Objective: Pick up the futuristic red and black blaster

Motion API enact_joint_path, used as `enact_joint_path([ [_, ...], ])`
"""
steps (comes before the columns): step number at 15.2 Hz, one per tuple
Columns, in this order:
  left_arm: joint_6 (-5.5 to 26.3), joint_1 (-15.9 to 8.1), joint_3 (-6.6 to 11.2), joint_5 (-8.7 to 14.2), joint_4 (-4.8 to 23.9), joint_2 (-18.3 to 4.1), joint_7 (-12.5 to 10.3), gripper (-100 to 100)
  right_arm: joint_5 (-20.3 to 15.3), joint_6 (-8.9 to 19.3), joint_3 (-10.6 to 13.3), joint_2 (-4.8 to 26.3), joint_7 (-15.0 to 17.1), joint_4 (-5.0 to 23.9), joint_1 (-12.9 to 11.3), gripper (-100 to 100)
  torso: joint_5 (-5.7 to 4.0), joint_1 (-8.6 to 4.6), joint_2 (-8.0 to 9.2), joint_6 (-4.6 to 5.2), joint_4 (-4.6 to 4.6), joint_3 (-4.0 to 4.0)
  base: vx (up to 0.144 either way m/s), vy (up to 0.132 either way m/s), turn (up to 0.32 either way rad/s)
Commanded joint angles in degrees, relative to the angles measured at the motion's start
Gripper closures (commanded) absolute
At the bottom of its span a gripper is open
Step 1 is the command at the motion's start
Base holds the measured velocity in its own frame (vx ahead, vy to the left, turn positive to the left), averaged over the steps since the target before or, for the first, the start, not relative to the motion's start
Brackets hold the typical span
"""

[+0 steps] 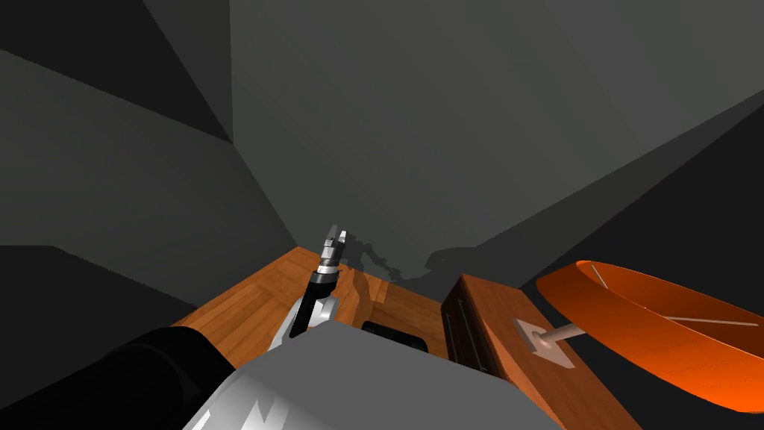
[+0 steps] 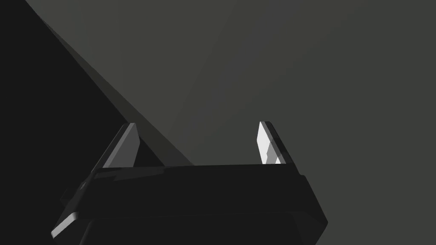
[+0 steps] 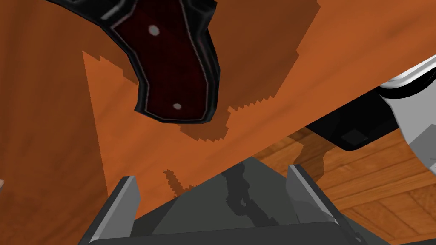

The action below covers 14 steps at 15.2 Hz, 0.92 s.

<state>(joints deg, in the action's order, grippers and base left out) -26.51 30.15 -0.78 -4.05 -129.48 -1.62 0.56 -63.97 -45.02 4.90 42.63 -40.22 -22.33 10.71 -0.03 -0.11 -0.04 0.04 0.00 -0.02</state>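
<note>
Blaster (image 3: 174, 72) grip aims at R pincer (image 3: 211, 173).

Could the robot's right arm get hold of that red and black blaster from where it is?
Probably yes. The right gripper is open, and the blaster lies on the wooden surface ahead of its fingers, dark red and black handle nearest, with nothing between them. It is not touching it yet.

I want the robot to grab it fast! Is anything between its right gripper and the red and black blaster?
Nothing visible is in the way. The right gripper is open, and the blaster lies just ahead of its fingers on the wooden surface, with only bare wood and shadow between them.
</note>
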Motion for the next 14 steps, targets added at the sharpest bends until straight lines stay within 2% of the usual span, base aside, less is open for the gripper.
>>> enact_joint_path([
  [1, 0.0, 0.0, 0.0, 0.0, 0.0, 0.0, 0.0, 0, 0.2, -0.8, -0.4, -0.1, -1.9, 2.9, -0.8, -100, 0.0, 0.0, 0.0, 0.0, 0.0, 0.0, -0.002, -0.005, -0.031],
  [4, 0.0, 0.0, 0.0, 0.0, 0.0, 0.0, 0.0, 0, 0.2, -0.8, -0.4, -0.1, -1.9, 6.0, -0.8, -100, 0.0, 0.03, 0.01, 0.01, 0.0, 0.0, 0.0, 0.0, -0.006],
  [5, 0.0, 0.0, 0.0, 0.0, 0.0, 0.0, 0.0, 0, -1.3, -1.1, -0.2, 0.7, -2.8, 7.5, -1.3, -100, 0.01, 0.04, 0.01, 0.02, 0.0, 0.0, -0.007, 0.003, 0.223],
  [6, 0.0, 0.0, -0.01, 0.0, 0.0, 0.0, 0.0, 0, -1.3, -1.1, -0.2, 0.7, -2.0, 2.6, -0.5, -100, 0.03, 0.04, 0.04, -0.02, 0.01, 0.03, -0.016, -0.008, 0.234],
  [7, 0.0, 0.0, -0.01, 0.0, 0.0, 0.0, 0.0, 0, -1.3, -1.1, -0.2, 0.7, -1.6, 2.7, -1.1, -100, 0.01, 0.02, 0.03, -0.08, 0.02, 0.02, -0.014, -0.012, 0.109],
  [8, 0.0, 0.0, 0.0, 0.0, 0.0, 0.0, 0.0, 0, -1.3, -1.1, -0.2, 0.7, -2.8, 6.6, -1.3, -100, 0.0, 0.0, 0.0, -0.05, 0.01, 0.0, -0.006, -0.008, 0.025],
  [9, 0.0, 0.0, 0.0, 0.0, 0.0, 0.0, 0.0, 0, -1.3, -1.1, -0.2, 0.7, -2.8, 8.8, -1.3, -100, 0.0, 0.0, 0.0, 0.01, 0.0, 0.0, 0.0, 0.0, 0.0],
  [10, 0.0, 0.0, 0.0, 0.0, 0.0, 0.0, 0.0, 0, -1.3, -1.1, -0.2, 0.7, -2.5, 1.9, 0.1, -100, 0.01, 0.02, 0.06, 0.1, 0.0, 0.03, 0.0, -0.002, -0.054],
  [11, 0.0, 0.0, 0.0, 0.0, 0.0, 0.0, 0.0, 0, -1.3, -1.1, -0.2, 0.7, 0.3, -2.4, 2.1, -100, 0.01, 0.03, 0.05, 0.02, 0.01, 0.03, -0.002, 0.002, -0.022],
  [13, 0.0, 0.0, 0.0, 0.0, 0.0, 0.0, 0.0, 0, -1.3, -1.1, -0.2, 0.7, 0.3, -3.3, 1.3, -100, 0.01, 0.05, -0.01, -0.02, 0.01, 0.0, 0.0, 0.0, 0.0],
  [14, 0.0, 0.0, 0.0, 0.0, 0.0, 0.0, 0.0, 0, -1.3, -1.1, -0.2, 0.7, -1.1, -1.2, -0.5, -100, 0.0, 0.05, -0.03, -0.03, 0.0, -0.01, 0.0, 0.0, 0.0],
])
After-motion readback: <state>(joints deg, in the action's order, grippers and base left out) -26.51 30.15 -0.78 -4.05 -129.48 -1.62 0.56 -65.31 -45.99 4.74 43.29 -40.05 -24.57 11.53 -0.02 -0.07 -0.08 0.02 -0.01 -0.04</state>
